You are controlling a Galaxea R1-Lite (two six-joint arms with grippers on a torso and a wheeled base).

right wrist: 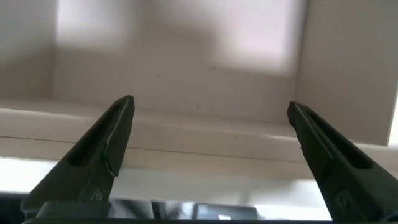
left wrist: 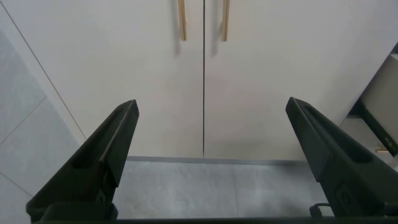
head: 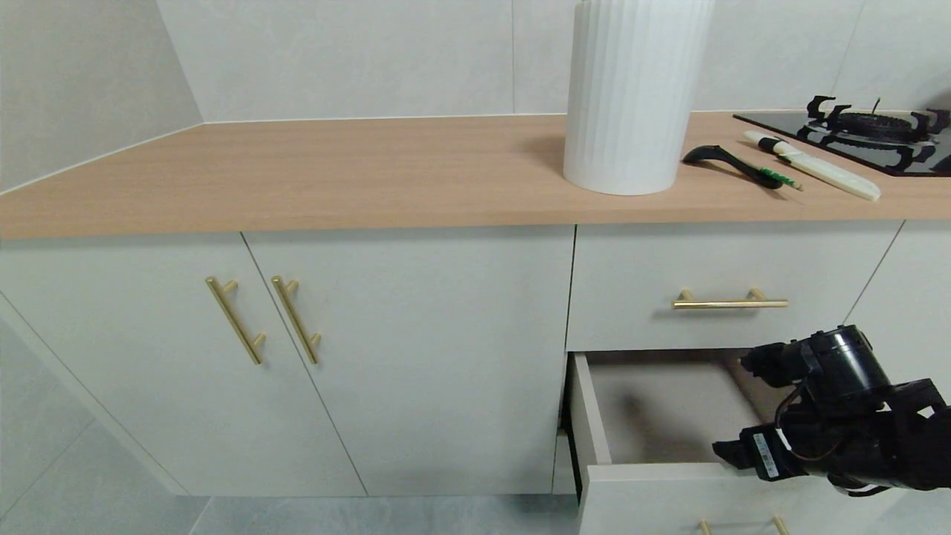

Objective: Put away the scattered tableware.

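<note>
A black utensil with a green-tipped handle (head: 732,165) and a long white knife (head: 813,167) lie on the wooden countertop (head: 334,174), to the right of a tall white ribbed container (head: 631,96). Below them, the lower drawer (head: 587,409) is pulled out, and no object shows on the visible part of its floor. My right gripper (head: 743,407) hovers at the drawer's right front, open, nothing between its fingers; in the right wrist view my right gripper (right wrist: 210,103) faces the pale drawer interior (right wrist: 186,62). My left gripper (left wrist: 210,104) is open and low, facing the cabinet doors (left wrist: 205,74).
A black gas hob (head: 869,134) sits at the counter's far right. A shut drawer with a gold handle (head: 729,302) is directly above the open one. The double doors on the left have gold handles (head: 264,319). Grey tiled floor (left wrist: 205,186) lies below.
</note>
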